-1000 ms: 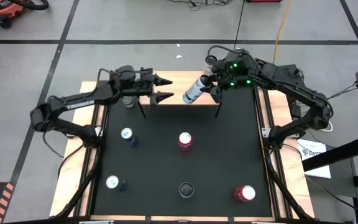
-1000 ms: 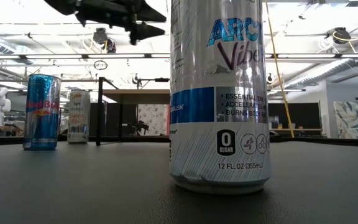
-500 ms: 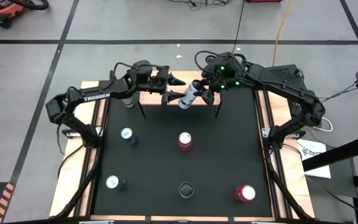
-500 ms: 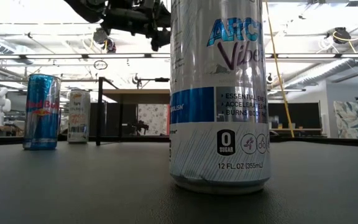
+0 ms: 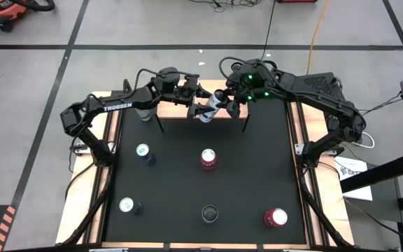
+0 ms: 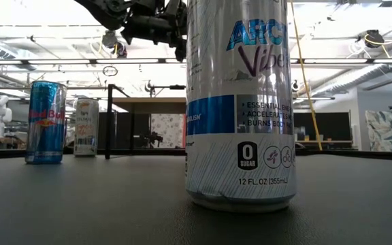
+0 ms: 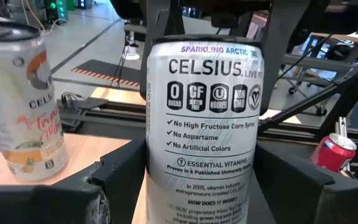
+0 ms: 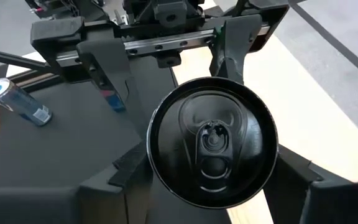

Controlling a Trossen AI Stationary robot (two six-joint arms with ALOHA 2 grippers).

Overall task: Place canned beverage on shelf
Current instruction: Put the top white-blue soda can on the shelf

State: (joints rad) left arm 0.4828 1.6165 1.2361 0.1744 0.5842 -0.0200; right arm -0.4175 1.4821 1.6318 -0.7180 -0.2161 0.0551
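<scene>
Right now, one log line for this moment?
stage: handover above shelf | right tool: holding Celsius can | left tool: open around can | other cans: one on shelf, rest on table

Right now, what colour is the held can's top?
Black, clearest in the right wrist view.

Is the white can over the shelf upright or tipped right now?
Tipped. From above, the white can lies slanted over the shelf, held between the right gripper and left gripper.
</scene>
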